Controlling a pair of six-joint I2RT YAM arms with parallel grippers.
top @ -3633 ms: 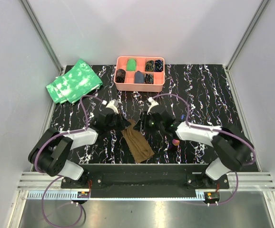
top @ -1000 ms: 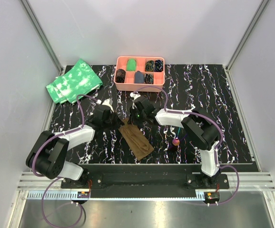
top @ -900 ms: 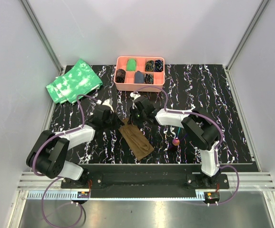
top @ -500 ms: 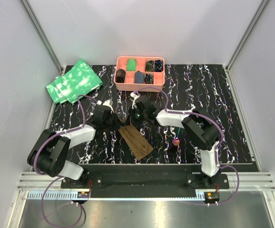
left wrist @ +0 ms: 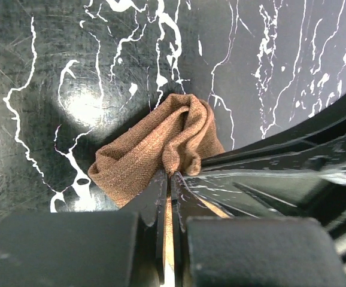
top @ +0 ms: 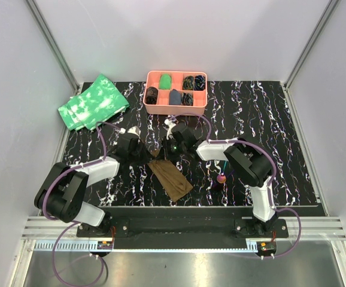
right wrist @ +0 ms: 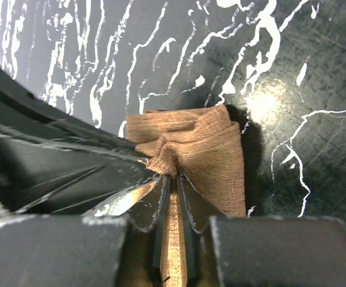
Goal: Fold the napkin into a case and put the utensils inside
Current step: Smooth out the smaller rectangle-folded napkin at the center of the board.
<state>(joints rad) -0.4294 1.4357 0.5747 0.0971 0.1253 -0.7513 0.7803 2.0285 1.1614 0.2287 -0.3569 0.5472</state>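
- The napkin (top: 172, 179) lies on the dark marbled bench (top: 269, 131) between the two arms. It is a plain brown cloth, already a narrow, flat, layered strip running diagonally, with its near end toward the arm bases.
- It looks light, limp and loosely woven. By my judgement it will sag and slip out of its folds if lifted by one point, so it is best held at the two corners of one end and dragged flat.
- The utensils (top: 222, 176) lie to the right of the strip and apart from it, close to the right arm. A pink-red rounded end and a teal stem can be made out; the rest is too small to tell.
- The left end effector (left wrist: 172, 174) is at the strip's far end, pressed together and pinching a bunched corner of the cloth.
- The right end effector (right wrist: 172, 174) is just beside it, drawn in on a puckered fold of the same end, with cloth showing between its fingers.
- Farther back stands the pink tray (top: 176, 110), with the green cloths (top: 94, 101) at far left.
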